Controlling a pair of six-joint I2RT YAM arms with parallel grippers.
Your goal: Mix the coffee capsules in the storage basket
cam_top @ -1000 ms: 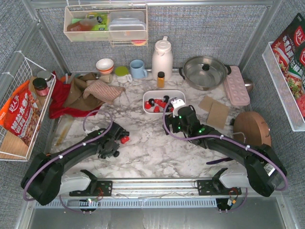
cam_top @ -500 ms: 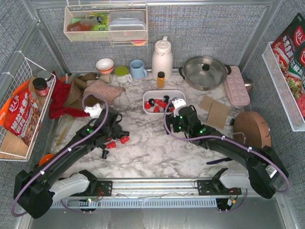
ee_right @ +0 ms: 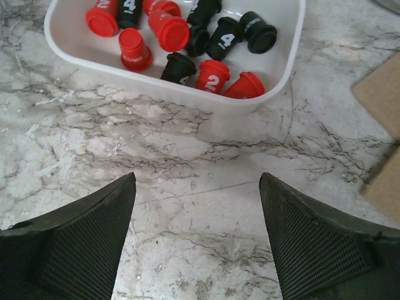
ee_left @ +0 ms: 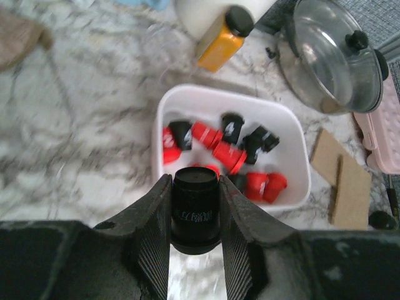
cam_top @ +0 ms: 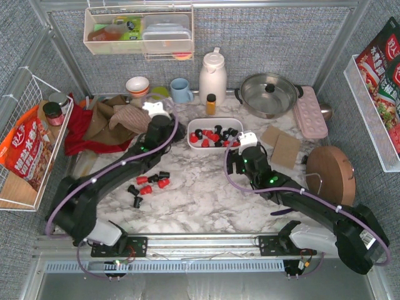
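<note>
The white storage basket (cam_top: 215, 121) sits mid-table and holds several red and black coffee capsules (cam_top: 212, 134). My left gripper (cam_top: 174, 133) hovers at its left end, shut on a black capsule (ee_left: 195, 209) that stands upright between the fingers (ee_left: 150, 237). Just beyond that capsule lies the basket (ee_left: 299, 169). More capsules (cam_top: 150, 182), red and black, lie loose on the marble left of centre. My right gripper (cam_top: 232, 156) is open and empty just in front of the basket (ee_right: 187, 94), over bare marble (ee_right: 197, 187).
Behind the basket stand an orange bottle (cam_top: 211, 104), a white thermos (cam_top: 212, 76) and a lidded pot (cam_top: 269, 94). Cardboard pieces (cam_top: 281, 145), a pink tray (cam_top: 310, 112) and a round wooden board (cam_top: 329, 167) lie to the right. Cloths (cam_top: 106, 120) are heaped at the left.
My left arm has lifted from the loose capsules and swung up-right to the basket's left end with a black capsule. The right gripper has backed off slightly to the right.
</note>
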